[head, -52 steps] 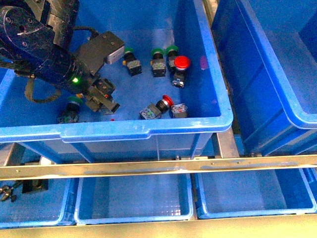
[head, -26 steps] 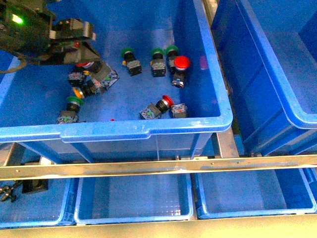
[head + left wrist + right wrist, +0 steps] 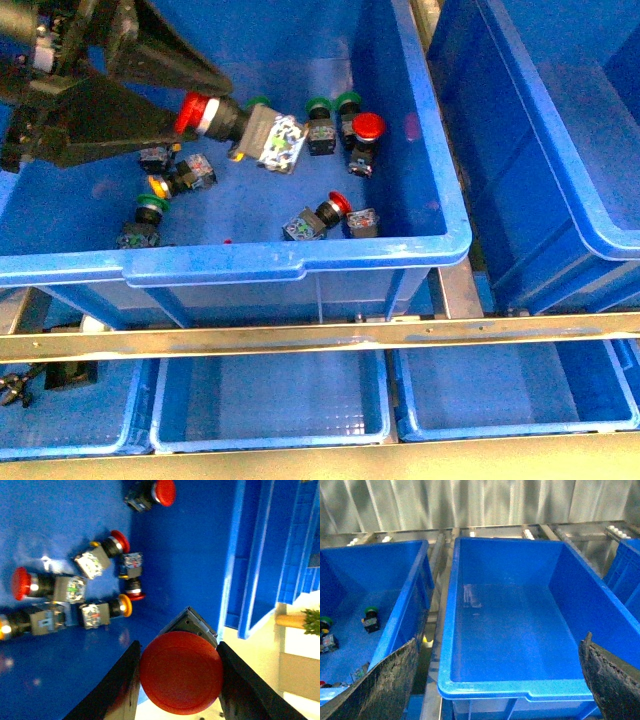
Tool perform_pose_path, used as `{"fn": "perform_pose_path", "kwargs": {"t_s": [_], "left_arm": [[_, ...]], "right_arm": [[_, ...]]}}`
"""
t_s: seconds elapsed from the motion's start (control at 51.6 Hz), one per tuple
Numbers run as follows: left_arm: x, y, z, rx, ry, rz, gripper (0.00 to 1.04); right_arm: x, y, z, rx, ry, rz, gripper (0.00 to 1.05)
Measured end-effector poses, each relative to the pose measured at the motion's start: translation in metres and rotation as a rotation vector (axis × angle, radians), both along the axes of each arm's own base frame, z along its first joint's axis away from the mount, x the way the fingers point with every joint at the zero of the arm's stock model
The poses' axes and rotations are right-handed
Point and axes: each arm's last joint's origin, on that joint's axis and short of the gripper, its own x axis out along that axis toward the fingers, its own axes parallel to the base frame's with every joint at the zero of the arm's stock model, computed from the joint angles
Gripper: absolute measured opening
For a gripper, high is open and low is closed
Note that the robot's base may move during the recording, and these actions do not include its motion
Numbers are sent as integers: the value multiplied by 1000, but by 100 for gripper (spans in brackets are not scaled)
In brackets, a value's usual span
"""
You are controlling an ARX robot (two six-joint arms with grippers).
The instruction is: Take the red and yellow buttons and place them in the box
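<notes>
though the left arm reaches in over the source tote point(image 3: 300, 262) from its far left corner, the frame edge cuts off most of it, and the left gripper point(image 3: 203, 108) shows only as two dark fingers point(image 3: 150, 60). nearest of all, below the source tote's front wall, a metal rail point(image 3: 320, 335) crosses above small shallow trays point(image 3: 270, 405); the dark object in the tray under the tote's left end is too dim to make out. just inside the source tote's front wall a red button point(image 3: 335, 205) lies on its side, with a green-capped switch point(image 3: 148, 210) toward the left wall. a yellow button point(image 3: 155, 187) lies just beyond that switch, close under the arm. above the tote's floor, left of its middle, the left gripper pinches the held red button point(image 3: 195, 112) at the cap, with the button's grey block pointing toward the tote's right wall. in the left wrist view that cap fills the gap between the fingers and hides most of the body. a second red button point(image 3: 367, 127) sits near the tote's right wall, with more green switches point(image 3: 318, 104) beside it. right of the source tote, across a gap, stands the box point(image 3: 575, 120), cut off by the frame. the right gripper point(image 3: 500, 639) is held back short of the box, spread wide.
</notes>
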Motion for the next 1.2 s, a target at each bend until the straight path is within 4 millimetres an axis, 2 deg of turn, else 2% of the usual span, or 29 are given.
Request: {"fn": "perform_pose_path", "kwargs": {"t_s": [0.194,0.291,0.562,0.698,0.891,0.93,0.95,0.988,1.047,1.143,1.202], "left_arm": [[-11,-41,14,-96,18,-47,36],[-16,-68,25,-130,14,-88,36],[-20,-112,41,-132,-18,-140,36],[-15,-127,37,-114,-13,-139,35],[-11,-137,31,-88,-3,-126,35],[-11,-138,32,-89,-4,-127,35],[-11,-139,32,-87,-8,-128,35],[-11,-139,32,-88,-9,-130,35],[-11,-141,33,-87,-13,-130,35],[-12,-143,33,-88,-14,-137,35],[-12,-144,32,-87,-13,-138,35]], "right_arm": [[0,0,0,0,0,0,98],[0,0,0,0,0,0,98],[0,0,0,0,0,0,98],[0,0,0,0,0,0,98],[0,0,0,0,0,0,98],[1,0,-2,15,43,-38,98],[1,-2,-1,48,150,-162,98],[2,-9,3,23,298,-347,98],[8,-21,14,-17,377,-505,98],[25,-40,43,-81,349,-538,98],[41,-46,62,-172,309,-467,98]]}}
